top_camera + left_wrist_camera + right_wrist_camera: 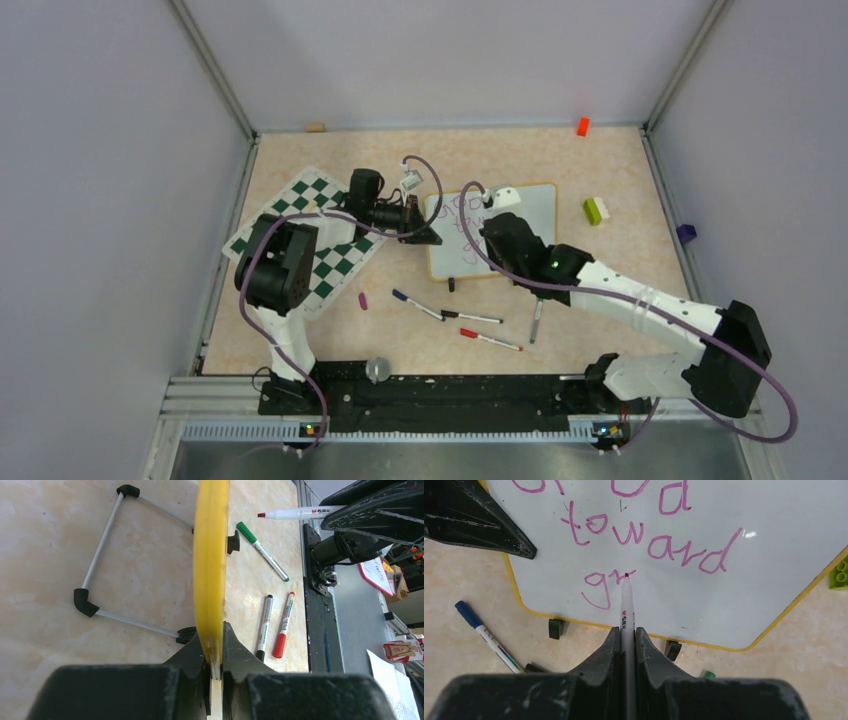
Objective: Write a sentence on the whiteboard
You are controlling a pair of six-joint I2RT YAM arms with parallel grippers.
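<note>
The whiteboard (520,215) sits in the middle of the table (600,290), just right of the chessboard mat (300,205). Its yellow frame is caught on the left side by my left gripper (425,232), and my right gripper (497,222) is over its face.

In the right wrist view the sentence (625,536) is in purple handwriting. The top line is cut off by the picture edge, the second line reads "toward", and the third reads only "gr". The white marker (626,605) points straight up the view from the right gripper (626,632). Its dark tip rests on the top of the "r". The jaws are nearly closed, clamped on the marker barrel from both sides.

In the left wrist view the whiteboard (210,570) appears edge-on as a thick yellow band rising from the left gripper (216,655). These jaws are nearly closed too, pinching the frame between them. A thin wire stand (100,550) with black corner pieces lies on the table on one side of the board.

On the other side lie loose markers: a green one (262,551), a black one (264,627) and a red one (283,625). A blue-capped marker (479,627) lies near the board's lower left corner. A green and white block (596,210) sits just right of the board.
</note>
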